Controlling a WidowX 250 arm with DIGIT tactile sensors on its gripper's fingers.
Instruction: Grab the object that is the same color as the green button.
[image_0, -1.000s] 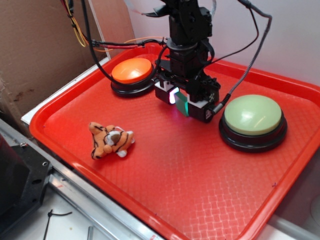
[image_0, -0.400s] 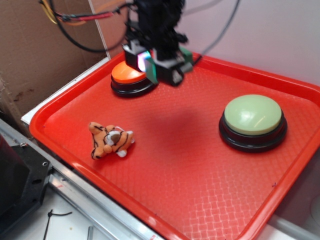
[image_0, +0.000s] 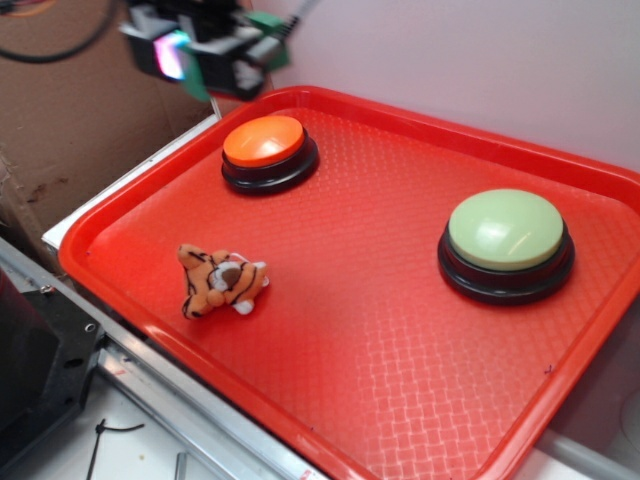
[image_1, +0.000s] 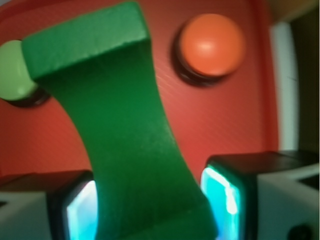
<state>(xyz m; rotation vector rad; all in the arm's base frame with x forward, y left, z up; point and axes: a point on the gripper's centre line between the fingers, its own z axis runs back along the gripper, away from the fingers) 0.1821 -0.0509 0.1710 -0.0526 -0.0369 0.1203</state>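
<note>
Block (image_1: 125, 130) sits clamped between the pads of your gripper (image_0: 205, 55), raised clear of the tray (image_0: 380, 330), up beyond its far-left corner. Green button (image_0: 505, 232) lies well below and right of the gripper; orange button (image_0: 265, 142) just below it. Grab looks done. Hold your squeeze steady, avoid jerks; the exterior view is blurred.
</note>
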